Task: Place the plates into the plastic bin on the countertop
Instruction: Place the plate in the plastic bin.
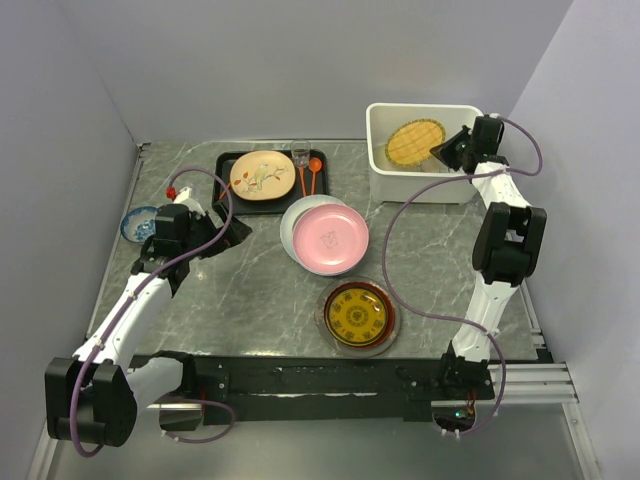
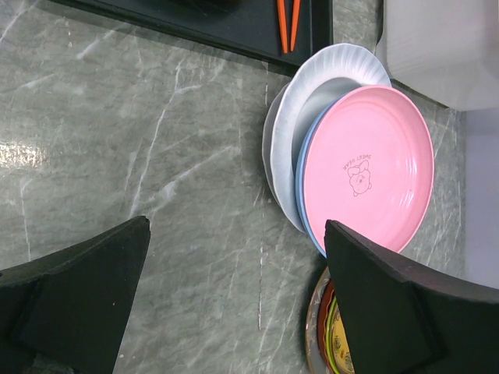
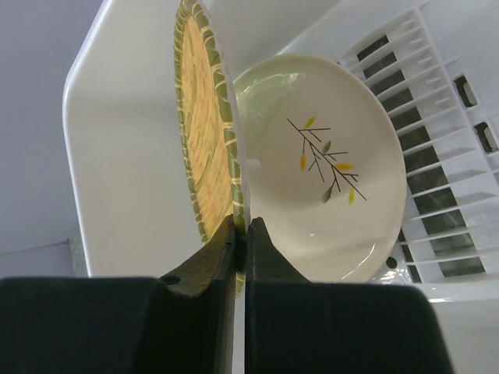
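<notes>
Two plates show in the bin [image 1: 420, 187]: your right gripper [image 3: 240, 226] is clamped on the rim of the yellow plate [image 3: 204, 132], woven-look, green-edged, upright beside the cream plate [image 3: 327, 156] with a leaf sprig. Your left gripper [image 2: 236, 234] hangs wide apart over the countertop [image 2: 117, 117] near the pink plate [image 2: 366, 167]; its small print is unreadable. An amber plate [image 1: 357, 315] lies near it.

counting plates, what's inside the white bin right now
A yellow woven-pattern plate, pinched at its rim by the right gripper, and a cream leaf-sprig plate behind it. Anything beneath them is covered.
</notes>
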Motion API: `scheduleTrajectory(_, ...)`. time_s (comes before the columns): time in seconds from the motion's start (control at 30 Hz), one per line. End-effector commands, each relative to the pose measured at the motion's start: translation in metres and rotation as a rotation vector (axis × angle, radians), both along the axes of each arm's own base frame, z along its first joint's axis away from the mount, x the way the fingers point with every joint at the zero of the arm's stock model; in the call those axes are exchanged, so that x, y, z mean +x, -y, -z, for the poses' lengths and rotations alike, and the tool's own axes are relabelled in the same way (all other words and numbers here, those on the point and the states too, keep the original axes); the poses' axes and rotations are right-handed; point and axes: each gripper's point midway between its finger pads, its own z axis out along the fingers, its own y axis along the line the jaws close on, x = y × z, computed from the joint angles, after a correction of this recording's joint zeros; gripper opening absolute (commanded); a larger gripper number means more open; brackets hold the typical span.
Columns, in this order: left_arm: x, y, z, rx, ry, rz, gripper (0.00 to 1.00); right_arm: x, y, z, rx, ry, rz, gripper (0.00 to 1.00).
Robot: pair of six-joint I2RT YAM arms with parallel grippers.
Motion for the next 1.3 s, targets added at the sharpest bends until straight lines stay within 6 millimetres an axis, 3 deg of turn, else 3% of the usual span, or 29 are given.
scheduleTrajectory(0.0, 0.002, 0.001, -0.005, 0.009, 0.037, 0.010, 0.99, 0.015, 0.006, -0.030, -0.022, 0.093, -0.023, 0.06)
scheduleTrajectory(0.13, 0.004, 0.002, -0.006, 0.009, 0.040, 0.016, 0.99, 0.015, 0.007, -0.023, -0.011, 0.078, -0.033, 0.13)
scheduleTrajectory(0.17, 0.003, 0.002, -0.005, 0.008, 0.038, 0.019, 0.99, 0.015, 0.008, -0.024, -0.009, 0.078, -0.031, 0.20)
scheduleTrajectory(0.33, 0.004, 0.003, -0.005, 0.004, 0.037, 0.022, 0.99, 0.016, 0.009, -0.017, -0.001, 0.050, -0.033, 0.24)
scheduleTrajectory(0.47, 0.004, 0.003, -0.005, 0.004, 0.039, 0.022, 0.99, 0.015, 0.011, -0.022, -0.008, 0.056, -0.028, 0.32)
scheduleTrajectory(0.63, 0.003, 0.004, -0.005, 0.002, 0.038, 0.025, 0.99, 0.013, 0.013, -0.034, -0.014, 0.075, -0.023, 0.33)
scheduleTrajectory(0.67, 0.003, 0.004, -0.004, 0.003, 0.035, 0.025, 0.99, 0.012, 0.013, -0.035, -0.015, 0.078, -0.021, 0.38)
scheduleTrajectory(0.73, 0.002, 0.004, -0.005, 0.000, 0.037, 0.029, 0.99, 0.012, 0.016, -0.044, -0.022, 0.097, -0.005, 0.51)
scheduleTrajectory(0.83, 0.001, 0.004, -0.006, 0.001, 0.039, 0.025, 0.99, 0.008, 0.019, -0.061, -0.028, 0.148, 0.017, 0.61)
scheduleTrajectory(0.93, 0.001, 0.004, -0.007, 0.005, 0.042, 0.024, 0.99, 0.001, 0.016, -0.082, -0.018, 0.201, 0.017, 0.64)
scheduleTrajectory(1.07, 0.000, 0.005, -0.008, 0.005, 0.042, 0.029, 0.99, -0.015, -0.002, -0.124, 0.003, 0.292, -0.018, 0.66)
scheduleTrajectory(1.13, 0.000, 0.006, -0.007, 0.003, 0.037, 0.032, 0.99, -0.025, -0.015, -0.125, 0.011, 0.286, -0.042, 0.68)
scheduleTrajectory(1.17, 0.001, 0.006, -0.010, 0.002, 0.043, 0.032, 0.99, -0.032, -0.021, -0.142, 0.004, 0.330, -0.056, 0.68)
scheduleTrajectory(1.27, -0.001, 0.008, -0.010, -0.003, 0.039, 0.039, 0.99, -0.054, -0.042, -0.151, 0.020, 0.362, -0.100, 0.69)
